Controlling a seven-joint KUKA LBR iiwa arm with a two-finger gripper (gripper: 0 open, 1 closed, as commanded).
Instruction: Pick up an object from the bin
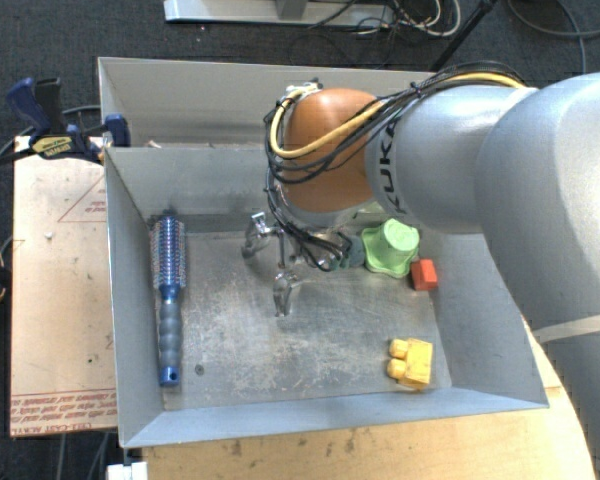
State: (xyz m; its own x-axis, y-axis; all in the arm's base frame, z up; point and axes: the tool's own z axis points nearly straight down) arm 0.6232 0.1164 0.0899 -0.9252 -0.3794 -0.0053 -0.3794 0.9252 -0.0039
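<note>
At mid-bin (132, 298), the gripper (272, 265) hangs open and empty, the green cup (390, 249) nearest, toward the right wall.

Even, fairly bright light falls from above. The floor of the bin (310, 358) under the gripper (284, 293) carries only a faint, soft shadow. The wall behind it glows pale, the wall to its left is darker, and the orange cover (325, 148) above it has a mild sheen.

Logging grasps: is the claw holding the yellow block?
No, the yellow block lies in the front right corner of the bin, well apart from the claw.
</note>
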